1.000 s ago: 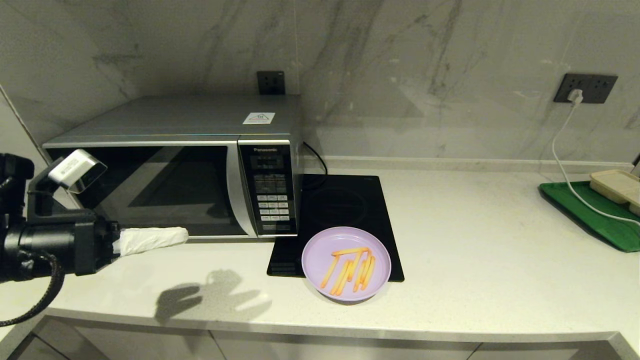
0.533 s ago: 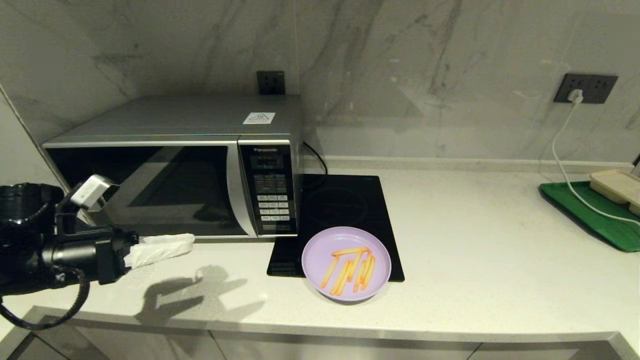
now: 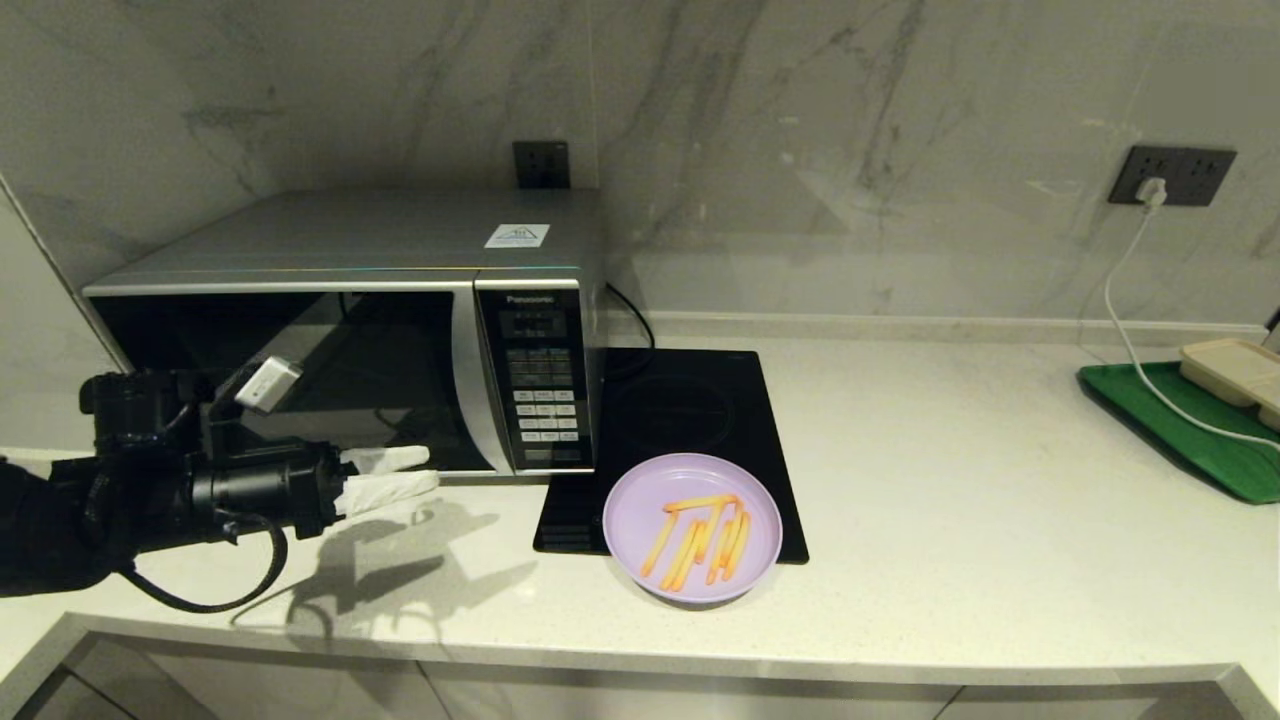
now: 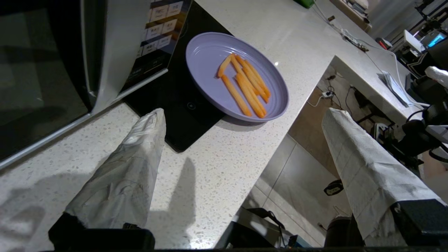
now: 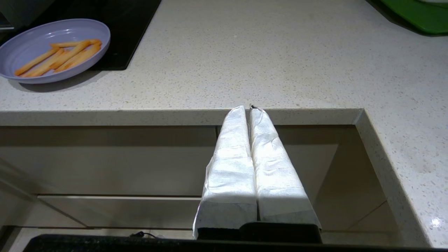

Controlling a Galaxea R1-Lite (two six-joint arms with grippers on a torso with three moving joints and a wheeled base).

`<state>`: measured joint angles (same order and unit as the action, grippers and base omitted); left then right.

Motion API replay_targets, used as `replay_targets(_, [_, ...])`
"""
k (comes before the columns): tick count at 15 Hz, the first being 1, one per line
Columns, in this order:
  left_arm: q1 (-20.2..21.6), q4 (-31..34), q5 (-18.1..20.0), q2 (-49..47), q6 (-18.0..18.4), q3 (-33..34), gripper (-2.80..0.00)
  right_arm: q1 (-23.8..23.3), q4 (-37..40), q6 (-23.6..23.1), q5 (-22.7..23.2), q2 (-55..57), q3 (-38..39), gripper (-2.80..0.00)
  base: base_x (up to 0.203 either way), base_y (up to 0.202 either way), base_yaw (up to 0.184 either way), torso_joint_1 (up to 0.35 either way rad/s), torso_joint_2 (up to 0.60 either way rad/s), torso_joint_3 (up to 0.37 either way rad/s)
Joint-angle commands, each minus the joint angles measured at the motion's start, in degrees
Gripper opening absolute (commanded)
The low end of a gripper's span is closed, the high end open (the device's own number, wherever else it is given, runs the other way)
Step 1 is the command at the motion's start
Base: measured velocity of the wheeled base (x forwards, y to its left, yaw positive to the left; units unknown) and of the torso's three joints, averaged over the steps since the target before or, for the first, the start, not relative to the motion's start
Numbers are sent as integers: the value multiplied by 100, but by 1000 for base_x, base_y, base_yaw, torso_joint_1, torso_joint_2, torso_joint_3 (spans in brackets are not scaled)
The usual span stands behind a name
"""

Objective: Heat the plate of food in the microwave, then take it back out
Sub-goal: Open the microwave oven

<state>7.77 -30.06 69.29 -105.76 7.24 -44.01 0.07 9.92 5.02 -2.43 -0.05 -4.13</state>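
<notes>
Head view, near edge: the counter (image 3: 900, 480) front lip runs across the bottom of the picture; nothing of the task lies on it there.
Left gripper: the left gripper (image 3: 415, 472) hangs low over the counter in front of the microwave's door, pointing toward the plate, its white-wrapped fingers (image 4: 140, 140) spread wide apart with nothing between them.
Right gripper: the right gripper (image 5: 249, 109) is parked below and in front of the counter edge, well apart from the plate, its two wrapped fingers pressed together and empty.
Plate of food: the plate of food (image 3: 693, 527) sits on the counter, partly overlapping the front corner of the black cooktop (image 3: 680, 410), just right of the microwave's keypad; the fries (image 3: 700, 540) lie in a loose bundle at its centre.
Microwave: the microwave (image 3: 350, 330) stands at the back left against the marble wall, door shut, dark glass showing no plate inside.
Far right: a green tray (image 3: 1180, 430) carrying a beige compartment tray (image 3: 1235, 370) rests at the counter's end, outside the task.
Progress: judged early, since neither gripper holds the plate and the door is shut.
Remaining: opening the door, loading, heating, removing.
</notes>
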Motion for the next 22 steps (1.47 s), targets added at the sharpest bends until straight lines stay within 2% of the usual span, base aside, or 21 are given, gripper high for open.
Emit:
replay_targets(1, [-3, -18, 32, -132, 6, -184, 0, -4, 15, 3, -3, 5, 0, -280, 0, 0, 0, 0, 0, 0])
replay_targets(8, [-12, -97, -12, -343, 6, -691, 0, -5, 16, 2, -3, 5, 0, -280, 0, 0, 0, 0, 0, 0])
replay_targets(11, [-21, -453, -261, -599, 6, -738, 0, 1, 10, 1, -3, 5, 0, -280, 0, 0, 0, 0, 0, 0])
replay_targets(13, [-21, -668, -293, -678, -34, -731, 0, 1, 10, 0, -3, 5, 0, -280, 0, 0, 0, 0, 0, 0])
replay_targets(22, [-451, -687, -363, -788, -102, -906, 0, 1, 10, 1, -3, 5, 0, -280, 0, 0, 0, 0, 0, 0])
